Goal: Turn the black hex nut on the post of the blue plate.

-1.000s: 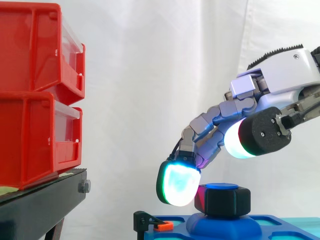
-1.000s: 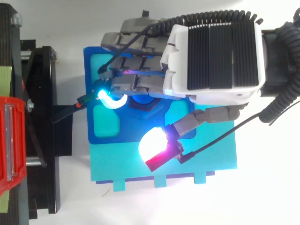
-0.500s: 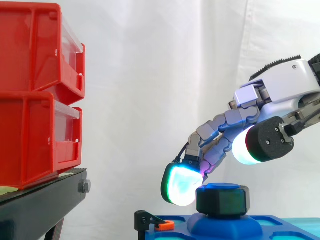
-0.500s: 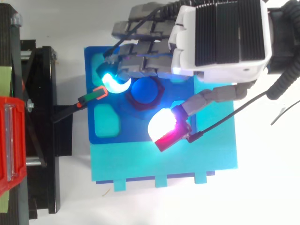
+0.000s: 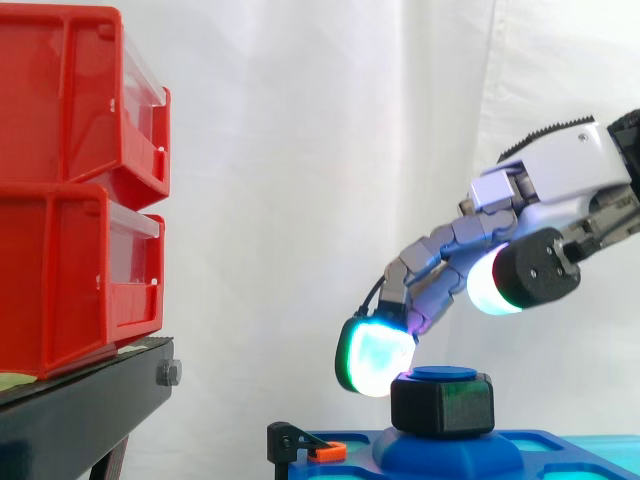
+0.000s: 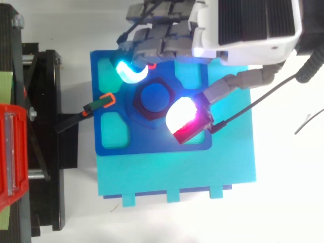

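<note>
From above, the hand's (image 6: 243,25) fingers (image 6: 132,72) flank the black hex nut (image 5: 443,403) — side-on, they're loose, off it.

The nut (image 5: 441,403), black and six-sided, sits level on the post (image 6: 154,97), whose round blue top shows just above it. Both rise from a domed boss near the middle of the flat blue plate (image 6: 152,143). Teal pockets lie at the nut's 8 and 10 o'clock.
</note>
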